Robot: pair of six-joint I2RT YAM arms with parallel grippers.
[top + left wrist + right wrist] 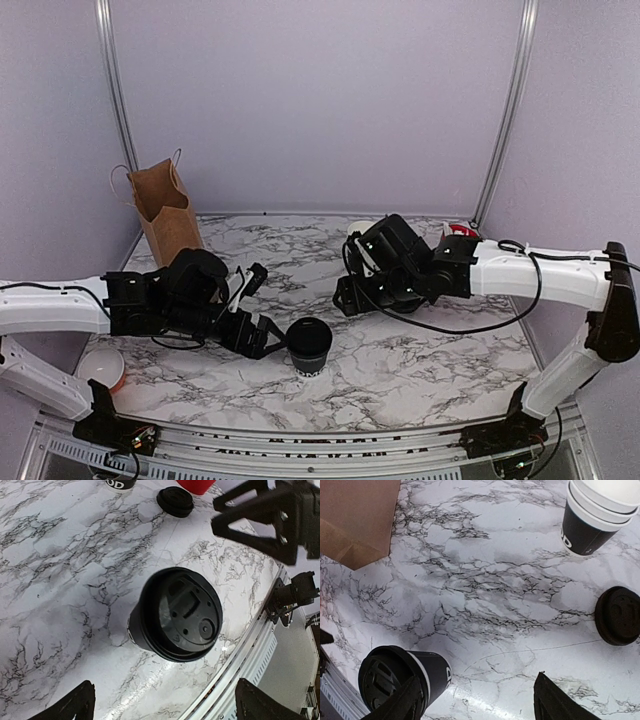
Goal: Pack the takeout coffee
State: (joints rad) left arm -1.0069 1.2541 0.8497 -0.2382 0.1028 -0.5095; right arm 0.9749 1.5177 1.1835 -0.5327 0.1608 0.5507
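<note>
The cup (308,347), its lid (186,614) on, stands upright on the worktop (420,360) near the front edge, just ahead of the left pincer (162,705). That pincer's jaws are spread wide and hold nothing, and its fingers (72,705) are not yet alongside the cup wall. The step in hand looks like the grasp. To do it well, the left pincer should slide forward low and level until a finger sits on each side of the cup body. The fingers belong under the lid's rim rather than on it, since a squeeze there could pop the lid off. The wall is paper and will likely give, so close only until the hold is firm. Then lift straight up and keep the cup upright on the way to the bag (165,208), which stands well apart at the far left, mouth open upward. Lower the cup in rather than drop it. The right pincer (477,707) is partly open and empty, and is best kept out of that path.
</note>
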